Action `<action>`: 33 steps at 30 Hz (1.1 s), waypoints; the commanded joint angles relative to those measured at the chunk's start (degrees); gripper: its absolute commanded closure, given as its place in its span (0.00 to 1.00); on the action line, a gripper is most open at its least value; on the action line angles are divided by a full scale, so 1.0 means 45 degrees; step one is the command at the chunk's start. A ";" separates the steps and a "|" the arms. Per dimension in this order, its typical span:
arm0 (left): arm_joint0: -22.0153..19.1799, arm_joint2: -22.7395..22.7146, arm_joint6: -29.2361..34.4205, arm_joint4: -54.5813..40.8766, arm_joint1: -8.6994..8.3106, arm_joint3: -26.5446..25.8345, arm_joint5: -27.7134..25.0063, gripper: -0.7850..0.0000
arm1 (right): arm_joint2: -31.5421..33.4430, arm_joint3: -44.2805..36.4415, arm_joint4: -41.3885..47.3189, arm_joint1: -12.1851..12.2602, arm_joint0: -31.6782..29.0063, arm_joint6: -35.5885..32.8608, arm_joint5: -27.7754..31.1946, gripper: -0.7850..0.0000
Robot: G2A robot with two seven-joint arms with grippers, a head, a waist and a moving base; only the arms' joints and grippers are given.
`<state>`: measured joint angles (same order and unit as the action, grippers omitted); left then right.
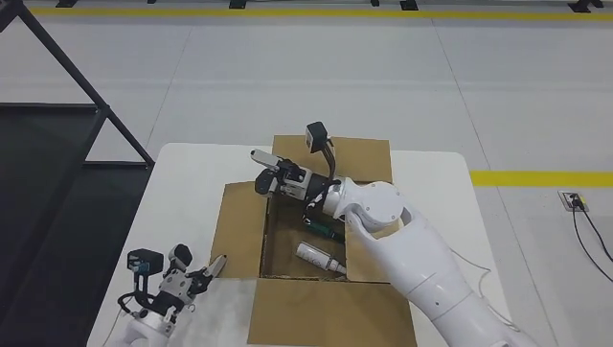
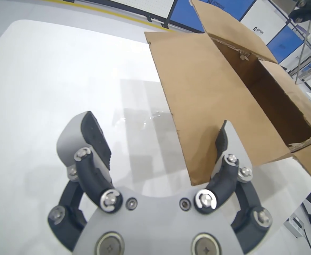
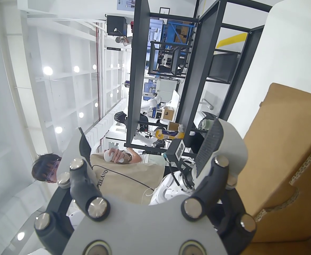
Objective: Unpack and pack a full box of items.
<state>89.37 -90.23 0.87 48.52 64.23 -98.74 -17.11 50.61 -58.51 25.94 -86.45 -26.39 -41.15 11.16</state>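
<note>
An open cardboard box [image 1: 316,294] with its flaps spread stands in the middle of the white table [image 1: 182,184]. A white bottle [image 1: 319,256] and a green item [image 1: 322,225] lie inside it. My right gripper [image 1: 259,173] hangs over the box's far left corner, open, with nothing between its fingers [image 3: 211,139]. In its wrist view [image 3: 147,144] the box wall [image 3: 277,147] stands beside one finger. My left gripper [image 1: 199,259] sits low at the table's near left, open and empty [image 2: 160,139]. One of its fingertips [image 2: 224,136] is close over the box's left flap [image 2: 198,94].
A faint glossy, clear patch [image 2: 137,118] lies on the table ahead of the left gripper. A black metal frame [image 1: 57,79] stands off the table's left side. Bare table stretches left of the box.
</note>
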 commanded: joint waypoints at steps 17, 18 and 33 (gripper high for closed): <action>0.1458 -0.2318 -0.1932 -0.0917 -0.0006 -0.2103 -0.0466 0.00 | 0.1023 -0.0661 -0.0669 0.0260 -0.0476 -0.0797 -0.0037 0.00; 0.1567 -0.2439 -0.2040 -0.0983 0.0000 -0.2257 -0.0506 0.00 | 0.1095 -0.0728 -0.0728 0.0285 -0.0527 -0.0813 -0.0043 0.00; 0.2276 -0.3532 -0.2062 0.0481 -0.0024 -0.4931 -0.1810 0.00 | 0.3282 -0.2934 -0.2110 0.1081 -0.2302 -0.0997 -0.0543 0.00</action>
<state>100.03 -106.35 -9.13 49.89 64.16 -119.84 -25.00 64.57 -70.76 16.79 -81.84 -35.95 -45.65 8.91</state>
